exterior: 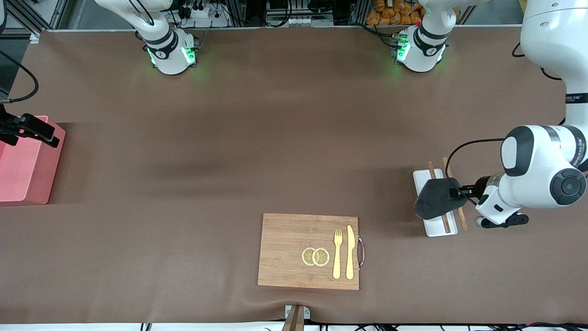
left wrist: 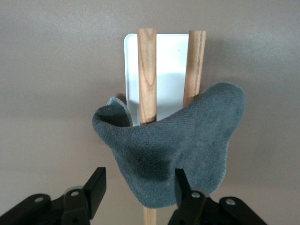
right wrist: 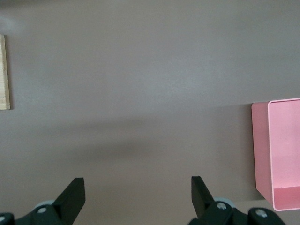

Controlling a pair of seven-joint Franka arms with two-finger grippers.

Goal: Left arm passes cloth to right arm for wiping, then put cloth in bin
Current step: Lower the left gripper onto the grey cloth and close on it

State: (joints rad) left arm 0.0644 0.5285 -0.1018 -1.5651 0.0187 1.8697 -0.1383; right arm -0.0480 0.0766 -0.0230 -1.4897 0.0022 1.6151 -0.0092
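The charcoal-grey cloth (exterior: 432, 198) lies rumpled over a white tray (exterior: 425, 177) and two wooden sticks at the left arm's end of the table. In the left wrist view the cloth (left wrist: 178, 145) covers the tray's near part. My left gripper (exterior: 455, 193) is open, and its fingers (left wrist: 96, 187) stand either side of the cloth's edge without closing on it. My right gripper (exterior: 43, 133) is open and empty, held over the table beside the pink bin (exterior: 25, 172) at the right arm's end. The bin also shows in the right wrist view (right wrist: 281, 154).
A wooden cutting board (exterior: 289, 250) lies near the front camera's edge of the table, with a yellow fork (exterior: 337, 253), a yellow knife (exterior: 350, 252) and two lemon slices (exterior: 315, 256) on it. The two wooden sticks (left wrist: 147, 75) lie along the tray (left wrist: 169, 70).
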